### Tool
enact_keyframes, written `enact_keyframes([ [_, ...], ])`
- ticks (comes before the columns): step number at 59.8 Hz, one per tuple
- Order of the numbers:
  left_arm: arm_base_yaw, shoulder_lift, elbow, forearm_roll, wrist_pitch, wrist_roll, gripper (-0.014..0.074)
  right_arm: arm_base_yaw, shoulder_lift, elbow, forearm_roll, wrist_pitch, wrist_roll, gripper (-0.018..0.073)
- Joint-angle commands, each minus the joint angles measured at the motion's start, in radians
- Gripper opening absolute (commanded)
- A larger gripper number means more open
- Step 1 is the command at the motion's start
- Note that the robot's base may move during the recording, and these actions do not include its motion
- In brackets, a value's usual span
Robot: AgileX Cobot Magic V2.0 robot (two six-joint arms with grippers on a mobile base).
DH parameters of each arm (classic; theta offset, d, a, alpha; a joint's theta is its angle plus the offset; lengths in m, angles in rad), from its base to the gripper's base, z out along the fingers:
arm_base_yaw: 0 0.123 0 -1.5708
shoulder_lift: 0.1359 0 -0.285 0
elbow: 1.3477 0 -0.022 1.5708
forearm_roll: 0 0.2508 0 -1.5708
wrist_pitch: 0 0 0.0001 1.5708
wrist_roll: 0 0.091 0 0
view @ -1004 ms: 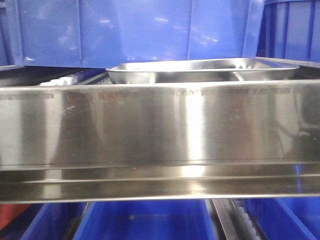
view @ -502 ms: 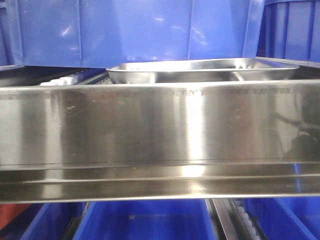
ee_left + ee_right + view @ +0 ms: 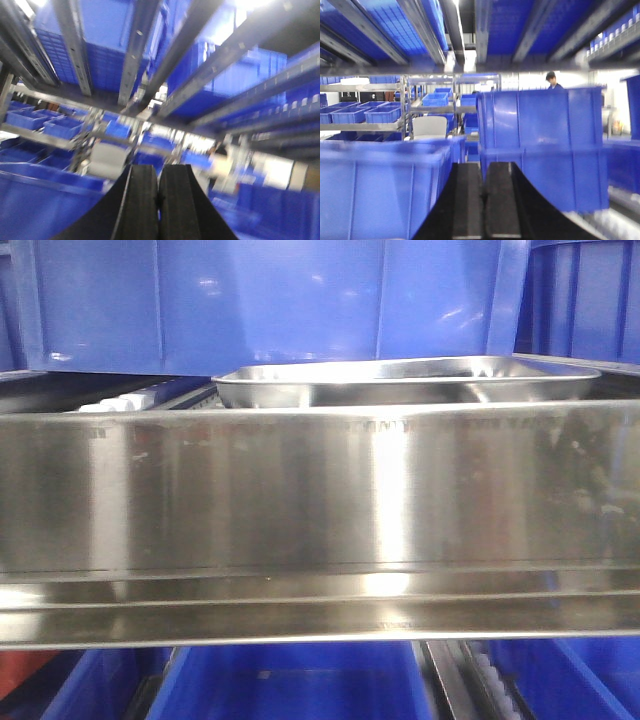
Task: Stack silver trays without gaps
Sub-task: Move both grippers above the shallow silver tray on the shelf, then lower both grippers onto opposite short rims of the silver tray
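Behind the front rail: a silver tray [image 3: 405,380] sits level and rim-up, its long side running along the shelf's front edge, from about the middle out towards the right end.
Tray detail: shiny sloped wall and flat rolled rim. The base is hidden by the rail, so I cannot tell whether another tray is nested in it.
Front rail: the brushed-steel rail [image 3: 300,500] crosses the whole front view and blocks most of the shelf.
Back of the shelf: a big blue bin [image 3: 260,300] stands just behind the tray.
Left end of the shelf: a strip of white rollers [image 3: 120,403] peeks over the rail, beside the tray's left corner.
Below the rail: more blue crates [image 3: 290,680] on the lower level.
Left gripper [image 3: 158,172]: seen from its wrist camera, the black fingers are pressed together with nothing between them. It points up at blurred shelf beams and blue storage boxes [image 3: 115,45], with no tray in that view.
Right gripper [image 3: 484,167]: fingers also closed together and empty, aimed at a tall blue container [image 3: 545,145] close ahead.
Far background: a person [image 3: 551,80] stands beyond the racks.
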Motion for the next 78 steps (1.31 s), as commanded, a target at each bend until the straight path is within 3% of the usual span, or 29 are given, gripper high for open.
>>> enact_keyframes([
  [1, 0.002, 0.073, -0.105, 0.116, 0.100, -0.006, -0.0006, 0.004, 0.000, -0.044, -0.015, 0.029, -0.001, -0.0079],
  [8, 0.002, 0.179, -0.227, 0.118, 0.160, -0.004, -0.0006, 0.004, 0.000, -0.062, -0.015, 0.055, -0.001, -0.0079],
  [15, 0.002, 0.321, -0.363, 0.109, 0.328, 0.099, -0.0006, 0.004, 0.028, -0.094, 0.033, 0.111, -0.001, -0.0079],
  [20, 0.002, 0.428, -0.461, 0.081, 0.468, 0.138, -0.0006, 0.004, 0.092, -0.164, 0.070, 0.238, -0.001, -0.0079],
  [29, 0.002, 0.614, -0.621, -0.085, 0.664, 0.257, -0.0006, 0.004, 0.276, -0.352, 0.072, 0.474, -0.001, -0.0079],
  [35, 0.002, 0.736, -0.703, -0.203, 0.765, 0.274, -0.0014, 0.004, 0.444, -0.498, 0.081, 0.561, -0.001, -0.0079],
  [41, -0.012, 0.823, -0.756, -0.267, 0.818, 0.284, -0.0018, 0.004, 0.621, -0.646, 0.106, 0.690, -0.001, -0.0079],
  [49, -0.088, 0.897, -0.780, -0.273, 0.785, 0.276, -0.0019, 0.005, 0.864, -0.849, 0.219, 0.956, -0.049, -0.0079],
  [56, -0.202, 0.972, -0.781, -0.226, 0.756, 0.216, -0.0019, 0.036, 1.046, -0.977, 0.263, 1.031, -0.064, -0.0079],
  [68, -0.441, 1.131, -0.790, 0.044, 0.704, -0.029, -0.0019, 0.187, 1.222, -1.064, 0.247, 1.022, -0.059, -0.0079],
  [74, -0.514, 1.228, -0.813, 0.127, 0.704, -0.118, -0.0019, 0.272, 1.286, -1.065, 0.119, 0.991, 0.034, -0.0078],
  [78, -0.542, 1.302, -0.834, 0.136, 0.702, -0.120, -0.0019, 0.313, 1.331, -1.065, 0.021, 0.997, 0.101, -0.0078],
])
